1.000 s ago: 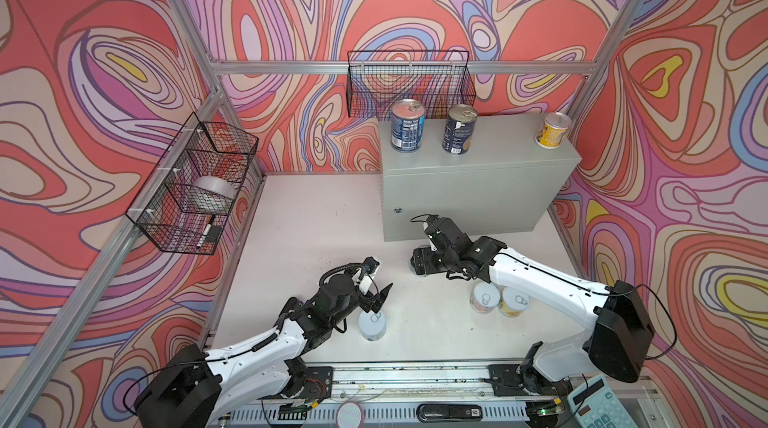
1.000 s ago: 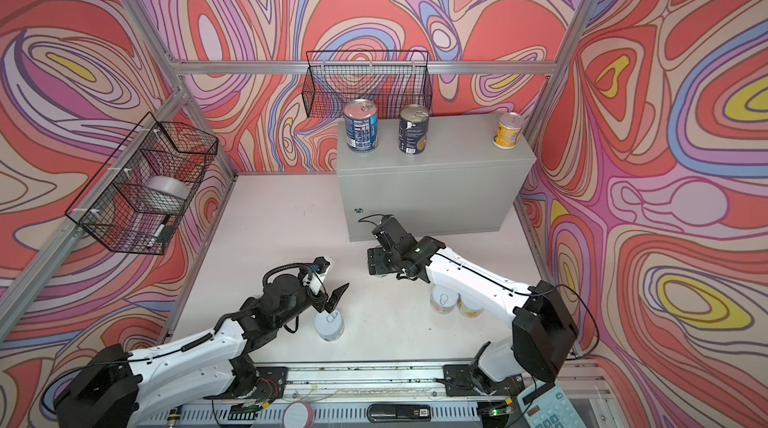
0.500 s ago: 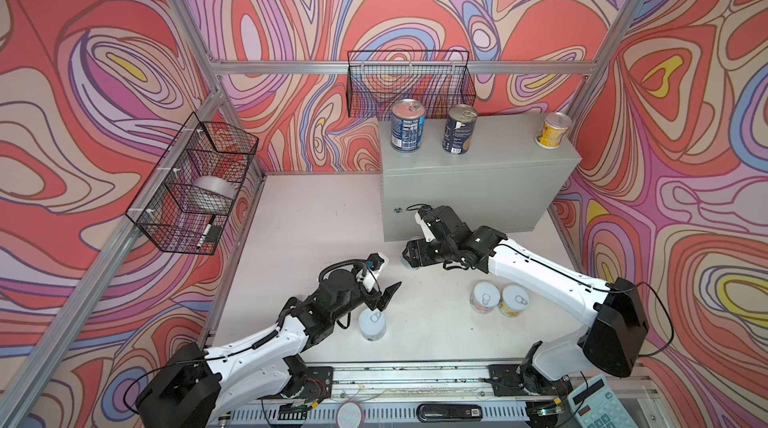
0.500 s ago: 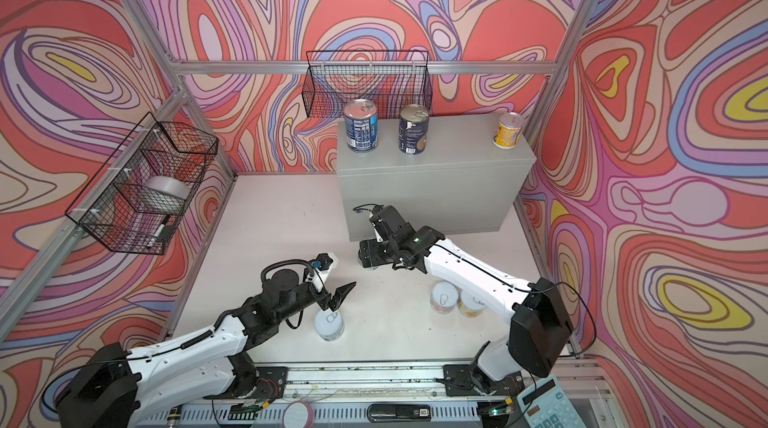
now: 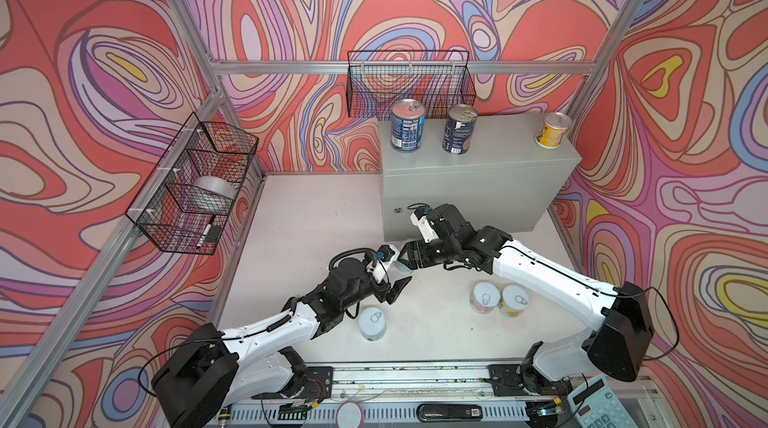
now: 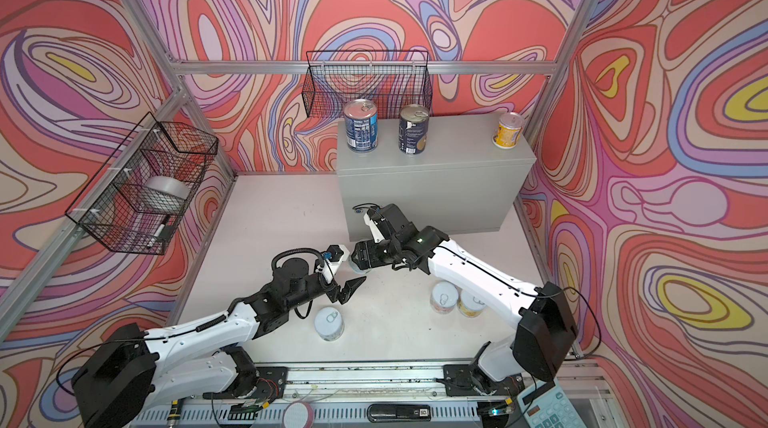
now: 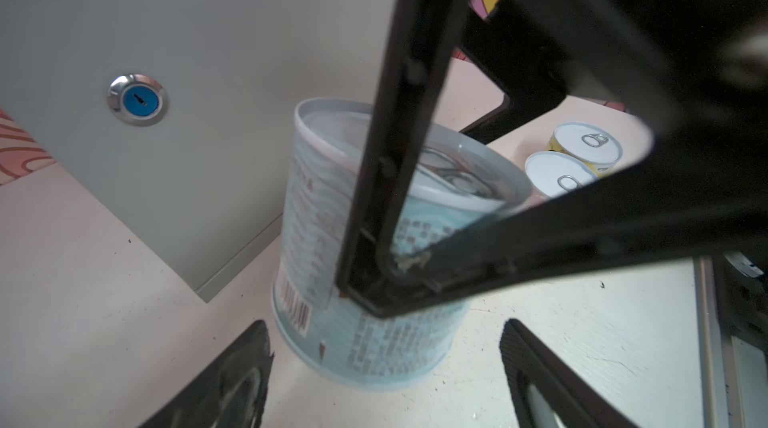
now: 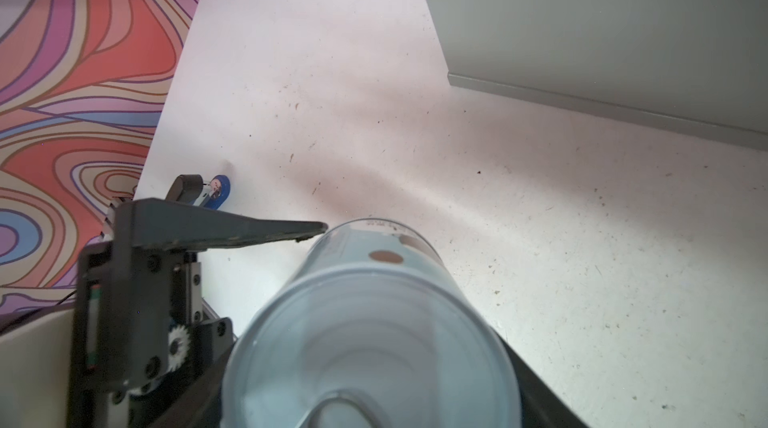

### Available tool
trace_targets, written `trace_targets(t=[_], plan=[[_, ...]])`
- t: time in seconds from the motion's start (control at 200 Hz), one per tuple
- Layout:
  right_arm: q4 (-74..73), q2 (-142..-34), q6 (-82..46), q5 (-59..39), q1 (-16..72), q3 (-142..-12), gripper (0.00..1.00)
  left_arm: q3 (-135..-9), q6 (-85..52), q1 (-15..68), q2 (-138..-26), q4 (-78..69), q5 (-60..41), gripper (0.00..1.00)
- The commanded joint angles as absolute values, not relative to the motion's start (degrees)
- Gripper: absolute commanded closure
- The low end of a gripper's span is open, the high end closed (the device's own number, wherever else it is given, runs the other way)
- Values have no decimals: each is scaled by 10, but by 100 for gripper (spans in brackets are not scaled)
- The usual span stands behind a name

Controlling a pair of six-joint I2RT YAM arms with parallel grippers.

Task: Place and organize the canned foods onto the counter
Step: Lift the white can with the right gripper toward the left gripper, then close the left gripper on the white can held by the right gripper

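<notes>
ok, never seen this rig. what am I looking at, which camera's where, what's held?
Two robot arms stand at a table, each ending in a two-finger hand. Two pictures look down from overhead, side by side; two close-ups come from a camera on each wrist. The grey cabinet carries two dark blue cans and a yellow can. On the table: a lone can by the left arm, a pair of cans by the right. The right hand grips a pale blue can, tilted. The left hand is open beside it, holding nothing.

White-shelled arms point(image 5: 552, 276), black joints, black cables.
</notes>
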State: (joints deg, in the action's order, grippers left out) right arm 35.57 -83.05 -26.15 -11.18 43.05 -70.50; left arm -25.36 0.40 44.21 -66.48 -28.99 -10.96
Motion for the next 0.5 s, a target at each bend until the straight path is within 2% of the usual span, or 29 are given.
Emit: trace_targets(t=[0.0, 0.491], plan=[[324, -802, -257, -138, 427, -705, 27, -278, 6, 441, -684, -339, -135, 12], [343, -810, -243, -183, 426, -706, 27, -322, 15, 442, -725, -359, -152, 12]])
